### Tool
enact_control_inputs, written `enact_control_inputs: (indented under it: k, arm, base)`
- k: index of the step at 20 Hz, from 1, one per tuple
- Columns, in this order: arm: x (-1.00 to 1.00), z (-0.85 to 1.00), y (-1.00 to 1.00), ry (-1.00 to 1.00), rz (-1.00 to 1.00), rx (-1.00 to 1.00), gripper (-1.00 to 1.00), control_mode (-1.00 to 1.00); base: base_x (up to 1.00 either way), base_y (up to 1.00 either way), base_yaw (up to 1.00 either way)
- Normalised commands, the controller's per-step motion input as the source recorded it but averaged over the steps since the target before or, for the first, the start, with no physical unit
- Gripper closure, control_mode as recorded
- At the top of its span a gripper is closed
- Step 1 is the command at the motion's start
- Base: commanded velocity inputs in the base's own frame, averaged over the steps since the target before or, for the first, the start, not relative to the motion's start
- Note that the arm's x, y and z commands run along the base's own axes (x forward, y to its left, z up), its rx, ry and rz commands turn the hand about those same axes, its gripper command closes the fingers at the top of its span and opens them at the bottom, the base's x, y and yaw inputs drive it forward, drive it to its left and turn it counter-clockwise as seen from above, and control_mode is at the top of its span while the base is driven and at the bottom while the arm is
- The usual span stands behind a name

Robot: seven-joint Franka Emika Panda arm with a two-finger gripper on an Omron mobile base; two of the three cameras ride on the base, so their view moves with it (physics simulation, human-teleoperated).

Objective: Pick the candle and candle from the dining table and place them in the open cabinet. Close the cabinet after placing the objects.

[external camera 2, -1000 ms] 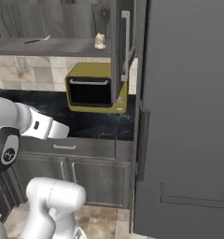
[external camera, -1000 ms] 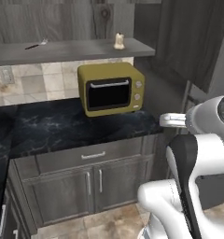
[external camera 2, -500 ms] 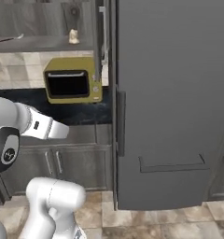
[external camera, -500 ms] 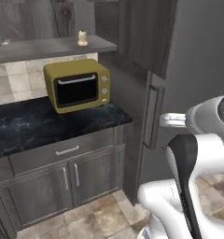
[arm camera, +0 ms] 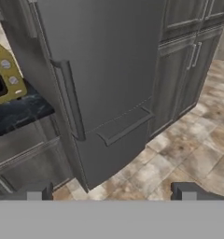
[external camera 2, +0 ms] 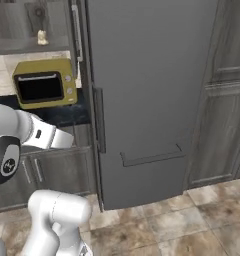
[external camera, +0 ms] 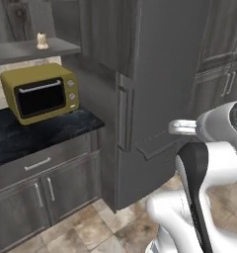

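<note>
- The fingers (arm camera: 112, 193) are spread apart and carry nothing, pointing at the tall grey fridge (arm camera: 104, 70).
- One candle (external camera: 41, 40) sits on the open cabinet's shelf (external camera: 36, 49), above the yellow microwave (external camera: 40, 93).
- Judgement: the base is heading for the second candle; keep the arm tucked, clear of the fridge.

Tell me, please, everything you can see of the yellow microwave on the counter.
The microwave is a boxy, mustard-yellow oven with rounded edges and a matte casing. Its front has a dark glass door with a pale bar handle along the top, and two round knobs stacked on the panel to the door's right. The door is closed. It stands upright on the glossy black marbled counter, under the grey cabinet shelf where a small cream candle sits, beside the tall grey refrigerator.
</note>
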Motion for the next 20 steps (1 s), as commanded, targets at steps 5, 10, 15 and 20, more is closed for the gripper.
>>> enact_control_inputs:
  k: [5, 10, 15, 20]
  arm:
    - [0.0, 0.0, 0.0, 0.0, 0.0, 0.0, -1.0, 1.0]
    - [0.0, 0.0, 0.0, 0.0, 0.0, 0.0, -1.0, 1.0]
    - [0.0, 0.0, 0.0, 0.0, 0.0, 0.0, -1.0, 1.0]
    - [0.0, 0.0, 0.0, 0.0, 0.0, 0.0, -1.0, 1.0]
  base:
    - [-0.05, -0.52, -0.31]
    - [0.0, -0.59, -0.27]
    - [0.0, -0.68, -0.25]
    - [0.0, -0.74, -0.2]
